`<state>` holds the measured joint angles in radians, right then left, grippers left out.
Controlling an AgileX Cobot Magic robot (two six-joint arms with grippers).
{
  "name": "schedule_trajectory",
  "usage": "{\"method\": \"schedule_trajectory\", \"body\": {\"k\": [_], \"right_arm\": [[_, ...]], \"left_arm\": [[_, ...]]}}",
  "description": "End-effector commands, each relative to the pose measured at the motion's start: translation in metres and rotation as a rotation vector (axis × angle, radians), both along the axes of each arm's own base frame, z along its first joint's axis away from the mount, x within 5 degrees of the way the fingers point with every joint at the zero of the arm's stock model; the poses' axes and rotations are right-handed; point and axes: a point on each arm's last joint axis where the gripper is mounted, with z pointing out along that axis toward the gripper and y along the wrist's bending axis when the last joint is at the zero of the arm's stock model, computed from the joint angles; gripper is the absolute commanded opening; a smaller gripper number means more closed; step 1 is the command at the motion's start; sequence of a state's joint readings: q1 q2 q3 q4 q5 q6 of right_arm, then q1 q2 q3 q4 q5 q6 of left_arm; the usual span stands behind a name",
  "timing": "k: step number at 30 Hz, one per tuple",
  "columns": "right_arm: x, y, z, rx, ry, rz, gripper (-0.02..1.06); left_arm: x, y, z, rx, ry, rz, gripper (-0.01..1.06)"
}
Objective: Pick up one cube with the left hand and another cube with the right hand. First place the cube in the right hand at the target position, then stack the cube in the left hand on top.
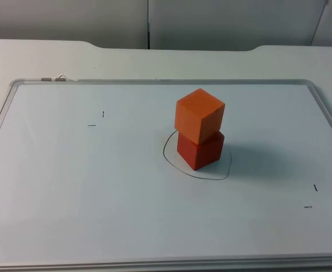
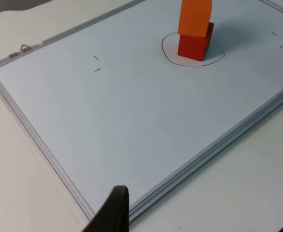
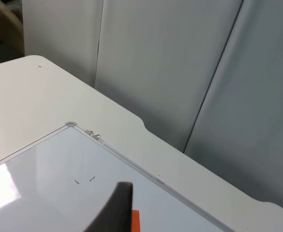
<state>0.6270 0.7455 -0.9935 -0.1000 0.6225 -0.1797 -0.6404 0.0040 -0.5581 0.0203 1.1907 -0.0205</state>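
Grey partition panels close off the far end of the white table, and on the table lies a whiteboard with a thin metal frame. From the top view I see a hand-drawn outline near the middle of the board, and both cubes stand inside it. A red cube sits on the board within that ring, and an orange cube rests directly on top of it, turned slightly so its corners overhang the red one a little. I count that as the stack in place at the target.

Small pairs of pen ticks mark the board toward the left side, and another pair lies toward the right near edge; nothing stands on either.

From the left wrist view I see the left gripper hanging above the near edge of the whiteboard, well apart from the stack; its jaws stand open. From the right wrist view, the right gripper is raised and angled toward the partition, with a sliver of orange just beside its fingertip; its jaws are open too.
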Motion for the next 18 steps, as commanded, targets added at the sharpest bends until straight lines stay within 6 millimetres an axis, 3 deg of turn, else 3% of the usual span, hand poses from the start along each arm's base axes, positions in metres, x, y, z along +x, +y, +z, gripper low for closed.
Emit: {"method": "schedule_trajectory", "body": {"k": [1, 18], "right_arm": [[0.0002, 0.0002, -0.0010, -0.007, -0.005, 0.002, 0.96], [0.0002, 0.0000, -0.0013, -0.011, -0.002, 0.002, 0.96]], "left_arm": [[0.0019, -0.0011, 0.0005, -0.037, -0.014, 0.011, 1.05], [0.0058, -0.0089, -0.0037, -0.046, -0.055, -0.049, 1.05]]}}
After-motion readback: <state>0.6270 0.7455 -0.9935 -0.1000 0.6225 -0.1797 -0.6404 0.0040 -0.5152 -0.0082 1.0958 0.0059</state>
